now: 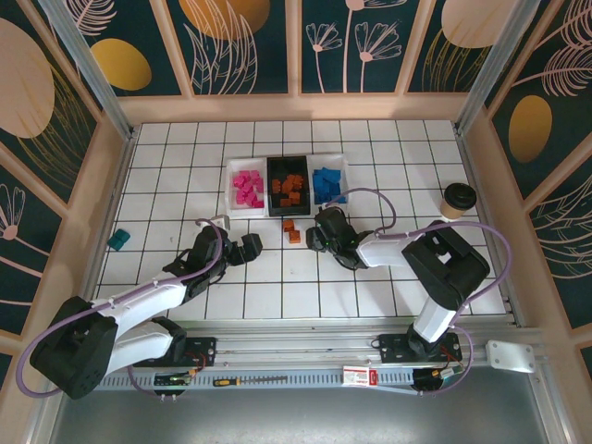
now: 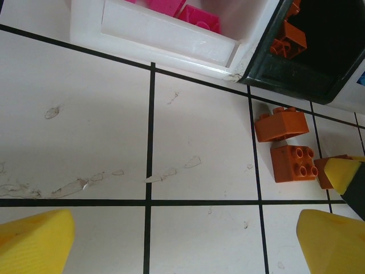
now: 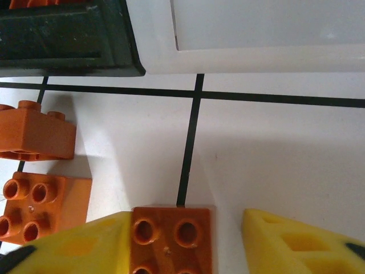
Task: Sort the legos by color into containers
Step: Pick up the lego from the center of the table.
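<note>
White tiled floor [image 1: 305,298], dark grid lines; teal floral walls [image 1: 250,65], wood frame [image 1: 296,106].

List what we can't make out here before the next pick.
- Right wrist: orange brick between the right gripper's fingers, near half cut by the bottom edge.
- Left wrist: that brick mostly hidden behind a right finger; black tray cut by the top edge.
- Top external: brick counts in the three trays, too small.

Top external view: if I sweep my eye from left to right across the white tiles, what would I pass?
Teal block → first white tray, of pink legos → black tray, of orange legos → second white tray, of blue legos → paper cup.
</note>
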